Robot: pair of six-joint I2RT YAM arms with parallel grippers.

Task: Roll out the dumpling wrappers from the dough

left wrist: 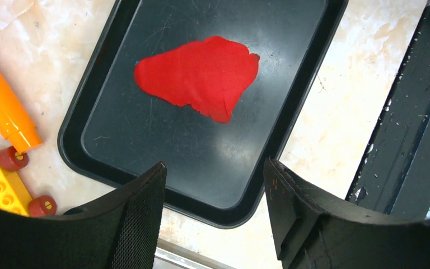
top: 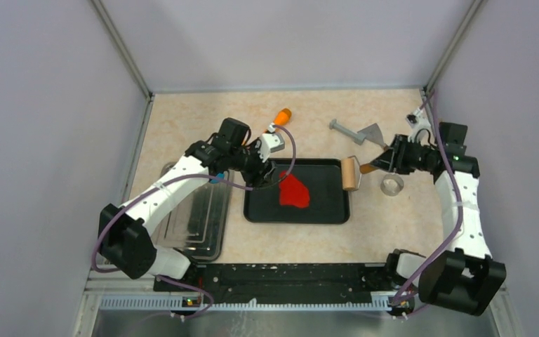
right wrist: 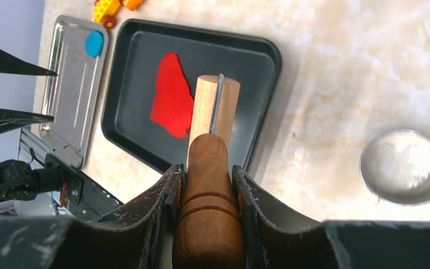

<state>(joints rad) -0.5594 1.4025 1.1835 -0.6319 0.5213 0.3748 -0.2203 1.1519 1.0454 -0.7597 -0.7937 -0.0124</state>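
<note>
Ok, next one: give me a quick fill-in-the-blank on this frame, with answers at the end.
1. The black tray holds one flat sheet of ____ dough.
2. The right gripper holds the rolling pin by its ____.
3. The left gripper hangs above the black tray with its jaws ____.
4. The silver tray holds one ____ disc.
Missing words: red; handle; open; blue.
</note>
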